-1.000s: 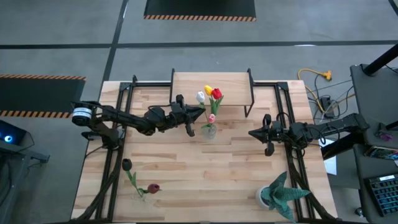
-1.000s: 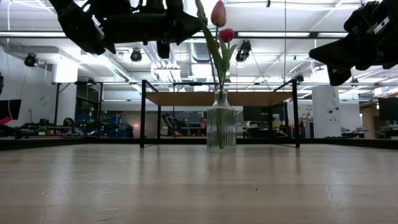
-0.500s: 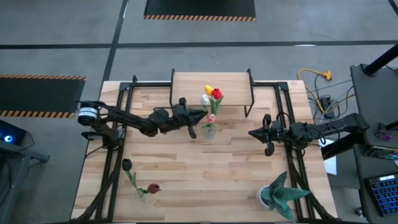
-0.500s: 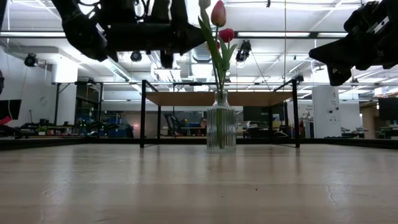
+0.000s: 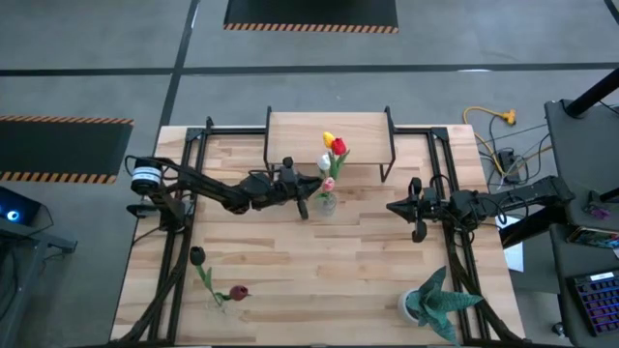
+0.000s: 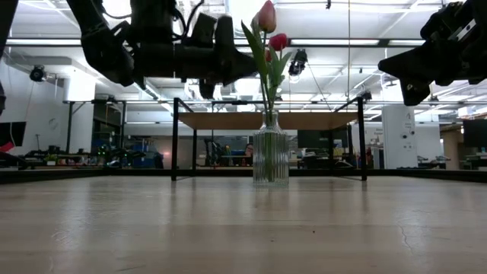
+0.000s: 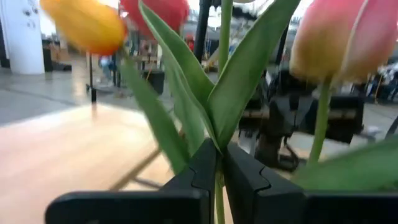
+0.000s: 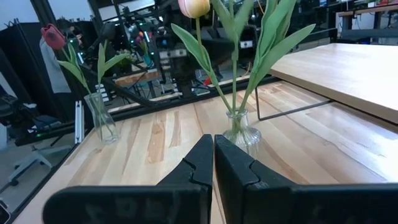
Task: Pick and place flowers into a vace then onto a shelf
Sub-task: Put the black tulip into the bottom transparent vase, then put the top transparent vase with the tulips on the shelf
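Tulips (image 5: 332,155): yellow, red, white, pink heads; green stems. Vase (image 6: 271,157): clear ribbed glass. Shelf (image 5: 328,130): light wood, black legs.

Two dark jointed arms, a white-ringed joint on the left, black notched fingers (image 8: 227,168).

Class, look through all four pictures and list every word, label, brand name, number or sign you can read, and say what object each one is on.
None: no readable word, number or brand shows in any view.
The black-and-orange hazard-striped floor mat edges carry a warning pattern only, no words.
The ribbed clear glass vase and the raised light-wood shelf on black legs bear no label.
Anything printed in the room behind the table is too small to read.
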